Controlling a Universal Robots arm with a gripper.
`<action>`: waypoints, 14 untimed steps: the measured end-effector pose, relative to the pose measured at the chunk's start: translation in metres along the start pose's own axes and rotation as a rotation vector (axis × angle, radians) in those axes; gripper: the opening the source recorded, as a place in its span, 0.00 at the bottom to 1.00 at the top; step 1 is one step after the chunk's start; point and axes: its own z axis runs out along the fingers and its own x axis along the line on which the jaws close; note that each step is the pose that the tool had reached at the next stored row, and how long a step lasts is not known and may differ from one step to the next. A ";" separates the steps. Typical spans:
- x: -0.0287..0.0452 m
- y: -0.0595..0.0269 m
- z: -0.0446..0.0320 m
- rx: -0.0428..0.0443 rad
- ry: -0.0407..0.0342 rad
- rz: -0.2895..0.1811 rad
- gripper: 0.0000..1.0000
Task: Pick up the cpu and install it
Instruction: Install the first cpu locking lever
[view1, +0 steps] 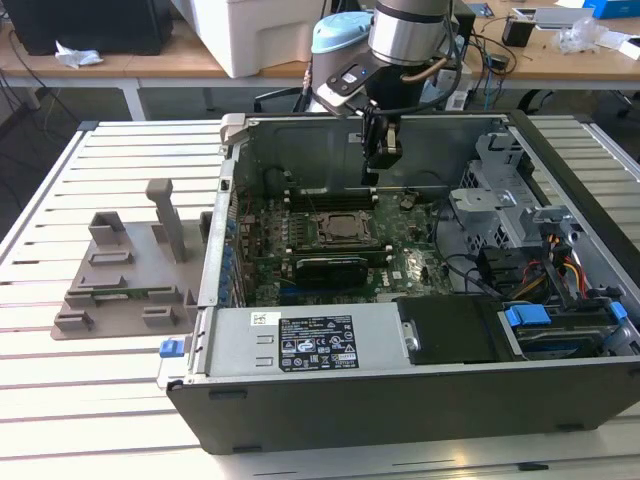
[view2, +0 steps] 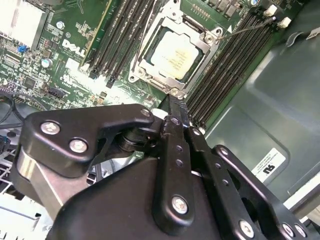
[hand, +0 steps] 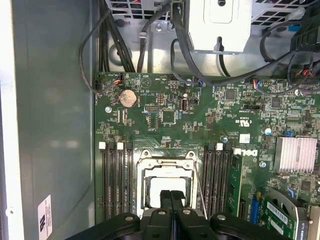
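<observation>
Gripper: matte black metal links with bright screw heads. I read its two slim fingers pressed together and gripping nothing, in both wrist views. It hangs inside the open grey steel computer case, above the green motherboard and apart from it.

The cpu lies flat in its socket, smooth pale metal top facing up and a thin darker edge around it. In the first wrist view the fingertips cover part of the cpu. Being square, it has no long axis I can name; its sides run parallel to the long black memory slots that flank it on both sides. A silvery stamped socket frame borders it.

A grey moulded plastic tray sits on the white slatted table, at the exterior view's left of the case.
</observation>
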 end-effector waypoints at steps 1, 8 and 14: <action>0.0000 0.0000 0.0000 0.0000 -0.0001 -0.002 0.11; 0.0000 0.0000 0.0000 -0.0085 -0.0262 -0.262 0.11; 0.0000 0.0000 0.0000 -0.0139 -0.0428 -0.428 0.11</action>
